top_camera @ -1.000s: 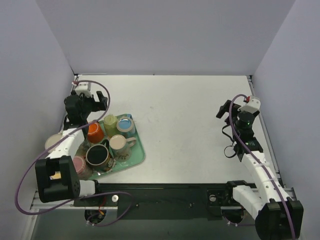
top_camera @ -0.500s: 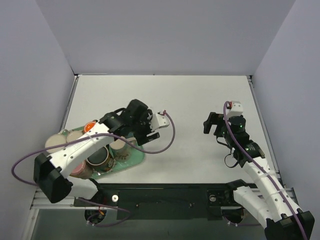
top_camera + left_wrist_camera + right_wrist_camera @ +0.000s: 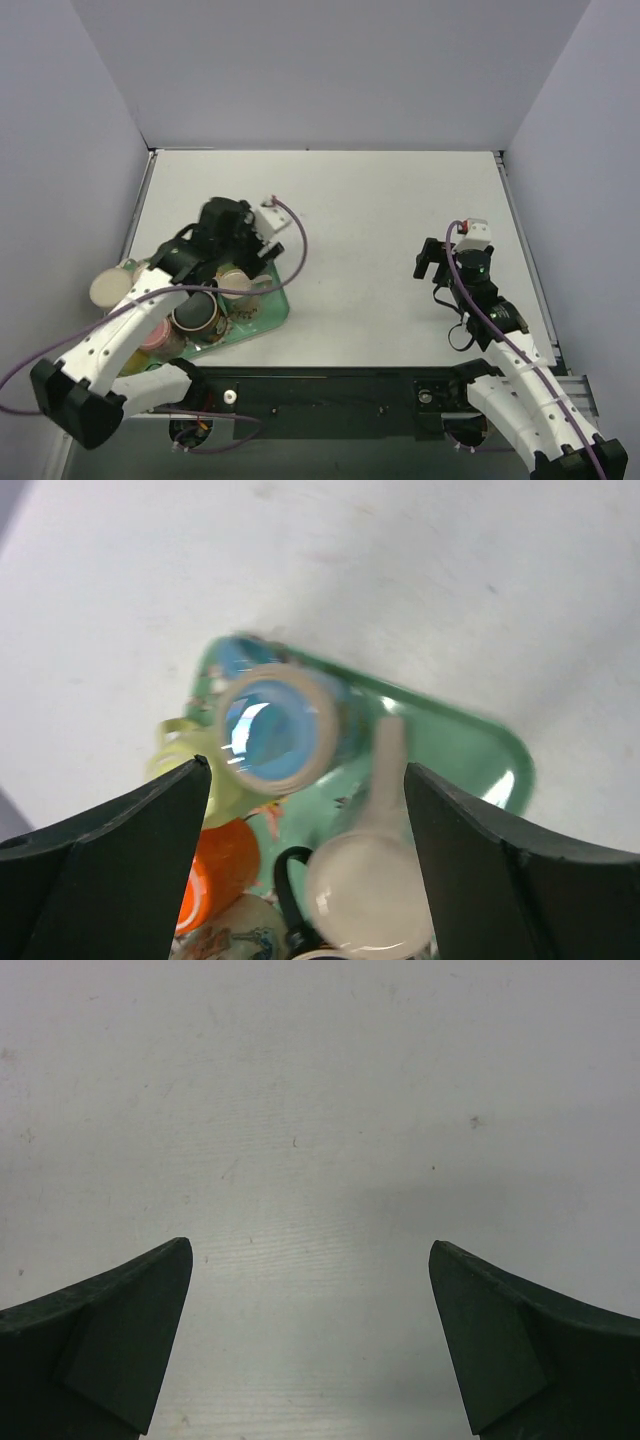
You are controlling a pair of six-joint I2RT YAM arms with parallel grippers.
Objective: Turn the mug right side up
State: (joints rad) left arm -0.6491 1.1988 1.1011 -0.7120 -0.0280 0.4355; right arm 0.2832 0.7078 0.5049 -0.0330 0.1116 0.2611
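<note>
Several mugs stand on a green tray at the left. In the left wrist view I see a blue mug with a cream rim, a yellow-green mug, an orange mug, a cream mug with its handle pointing away, and a black handle. The view is blurred, so I cannot tell which mug is upside down. My left gripper hangs open over the mugs and holds nothing. My right gripper is open and empty over bare table.
From above, a cream mug, a black mug and a pink mug show beside the left arm. A cream round thing lies at the table's left edge. Purple walls stand on three sides.
My left gripper swung from the tray's back-left corner out to the right, then back over the mugs. My right gripper moved left and nearer, then settled.
</note>
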